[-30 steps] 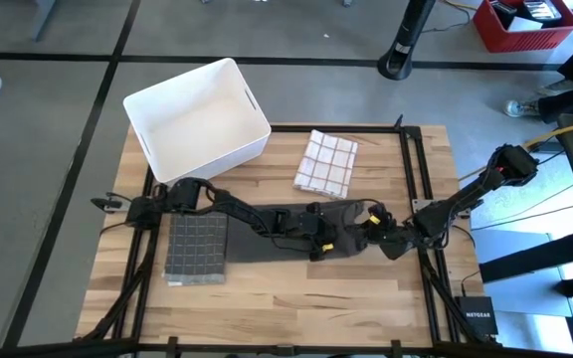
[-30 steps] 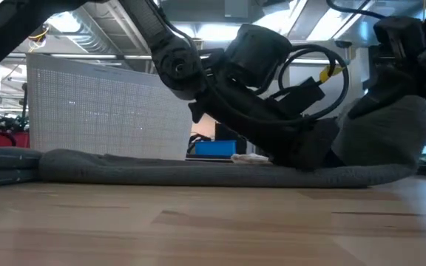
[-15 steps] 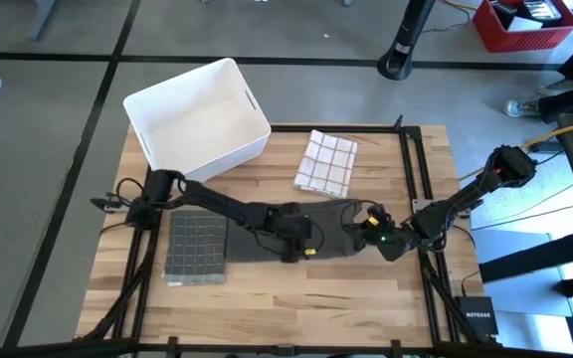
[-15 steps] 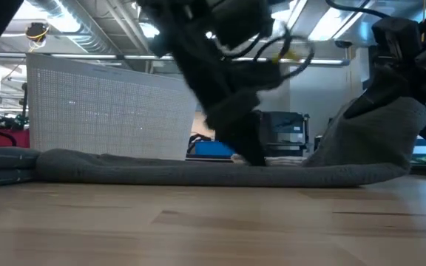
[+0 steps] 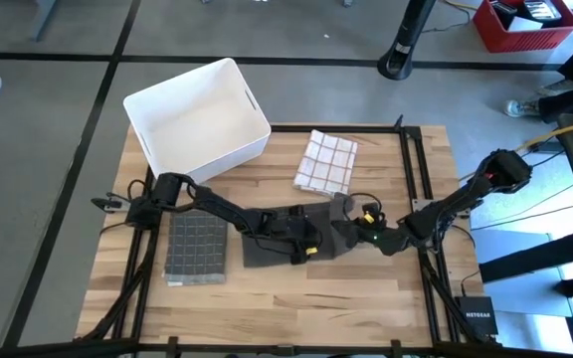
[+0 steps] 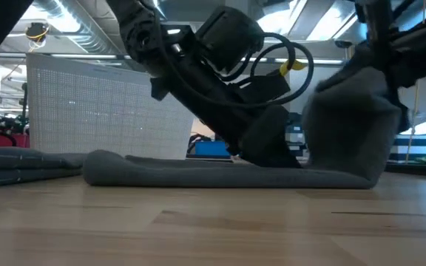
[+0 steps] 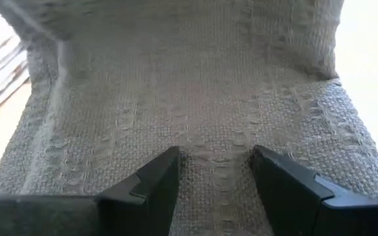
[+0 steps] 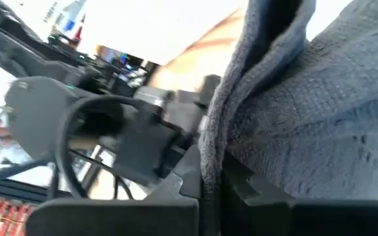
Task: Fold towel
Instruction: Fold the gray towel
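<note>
A dark grey towel (image 5: 272,249) lies flat along the table's near middle, with its right end (image 6: 346,118) raised and curling over toward the left. My left gripper (image 5: 306,245) is open and stands on the towel's flat part, near the middle (image 7: 215,177). My right gripper (image 5: 352,232) is just to its right and is shut on the raised end. My left gripper rests both open fingertips (image 7: 151,187) on the towel's flat lying layer (image 7: 215,141), coming down at a slant from the table's left; the cloth lies spread between and beyond the fingers. My right gripper pinches the towel's right-hand edge (image 8: 210,154) between its two shut fingers, coming from the table's right. That end is lifted off the table and hangs in a loose fold, while the rest lies on the wood.
A folded dark grey towel (image 5: 195,248) lies at the table's left. A white checked cloth (image 5: 324,162) lies toward the far edge. A white bin (image 5: 197,117) stands at the far left corner. Bare wood (image 5: 296,293) runs along the near edge.
My right gripper has moved up and toward the table's left, carrying the towel's right end over the flat part. The towel's left end has slid to the right. My left gripper lifted off the cloth, then came back down on its middle.
</note>
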